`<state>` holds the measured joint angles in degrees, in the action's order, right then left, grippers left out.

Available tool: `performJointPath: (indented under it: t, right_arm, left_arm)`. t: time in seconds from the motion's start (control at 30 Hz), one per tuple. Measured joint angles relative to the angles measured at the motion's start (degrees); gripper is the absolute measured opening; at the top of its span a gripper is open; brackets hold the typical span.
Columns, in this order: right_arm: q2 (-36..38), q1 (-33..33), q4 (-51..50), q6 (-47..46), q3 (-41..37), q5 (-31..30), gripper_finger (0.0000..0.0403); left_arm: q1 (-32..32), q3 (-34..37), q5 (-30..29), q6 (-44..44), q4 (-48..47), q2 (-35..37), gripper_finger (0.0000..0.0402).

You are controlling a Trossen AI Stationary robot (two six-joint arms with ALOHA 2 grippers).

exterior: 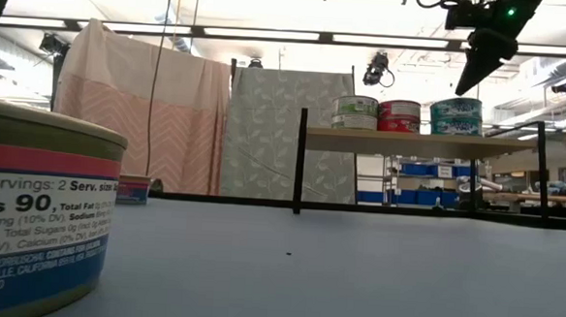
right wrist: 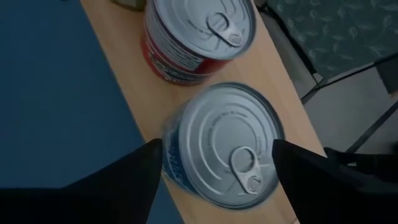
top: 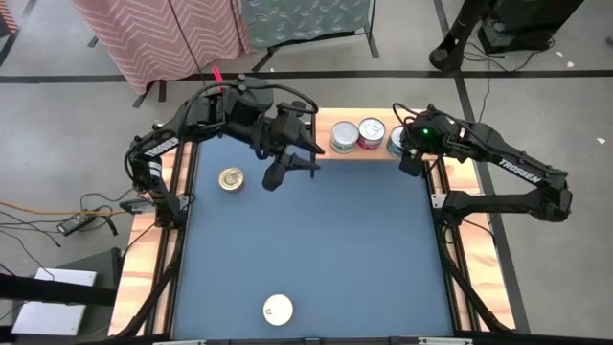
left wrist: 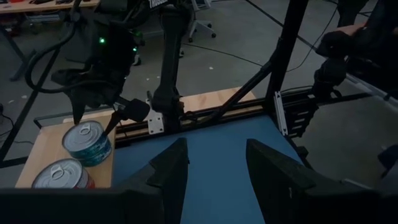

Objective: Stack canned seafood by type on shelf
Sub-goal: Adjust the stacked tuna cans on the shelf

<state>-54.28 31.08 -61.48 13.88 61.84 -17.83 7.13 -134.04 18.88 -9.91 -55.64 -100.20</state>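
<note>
In the high view the right arm covers most of the teal tin (top: pixel 396 140) at the shelf's (top: pixel 326 123) right end. In the low view the picture's left and bottom edges cut off the nearest tin (exterior: pixel 37 218), its smaller label print blurred, and a far tin (exterior: pixel 134 190) is too small to identify.

Eight tins (top: pixel 345 136), one shelf (top: pixel 326 122), two grippers (top: pixel 287 165).
</note>
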Motion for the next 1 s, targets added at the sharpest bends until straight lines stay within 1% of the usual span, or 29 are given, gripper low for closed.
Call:
performJointPath:
  t: [0.13, 0.2, 0.3, 0.43, 0.6, 0.63, 0.73, 0.8, 0.9, 1.0]
  right_arm:
    - [0.0, -1.73, 1.89, -2.3, 0.0, 1.19, 0.0292]
    - [-0.01, -2.83, 3.51, -3.52, 0.47, 2.77, 0.0271]
    - [0.02, -4.65, 7.02, -3.95, 2.34, 3.23, 0.0229]
    - [0.02, -6.46, 11.36, -7.37, 5.77, 3.65, 0.0156]
    - [0.01, -8.64, 16.1, -12.56, 6.73, 7.95, 0.0031]
    - [-0.39, -9.35, 16.37, -12.57, 6.73, 8.17, 0.0016]
    - [-2.06, -11.58, 17.05, -13.2, 6.73, 7.47, 0.0016]
    - [-3.4, -13.13, 17.26, -13.92, 6.71, 7.15, 0.0013]
    - [-5.32, -16.21, 17.27, -13.89, 6.71, 6.9, 0.0007]
    - [-6.61, -18.86, 17.71, -14.57, 6.64, 6.6, 0.0008]
  left_arm:
    - [-0.11, 0.0, 0.06, -0.63, -0.02, 0.0, 0.0167]
    - [-0.11, 0.0, -0.78, -1.23, -0.04, 0.01, 0.0167]
    - [-0.08, 0.0, -2.01, -2.09, -0.23, 0.12, 0.0167]
    - [-0.04, 0.0, -2.55, -2.14, -1.08, 0.15, 0.0167]
    - [-0.04, 0.0, -3.94, -2.48, -4.77, 0.2, 0.0167]
    - [-0.04, 0.0, -3.98, -3.06, -5.39, 0.2, 0.0167]
    - [-0.04, 0.02, -4.05, -4.87, -6.24, 0.82, 0.0159]
    - [-0.04, 0.0, -4.25, -5.06, -5.71, 1.4, 0.0146]
    - [-0.04, -0.02, -4.78, -6.96, -8.39, 2.0, 0.0117]
    - [-0.06, 0.02, -7.88, -10.2, -14.7, 3.04, 0.008]
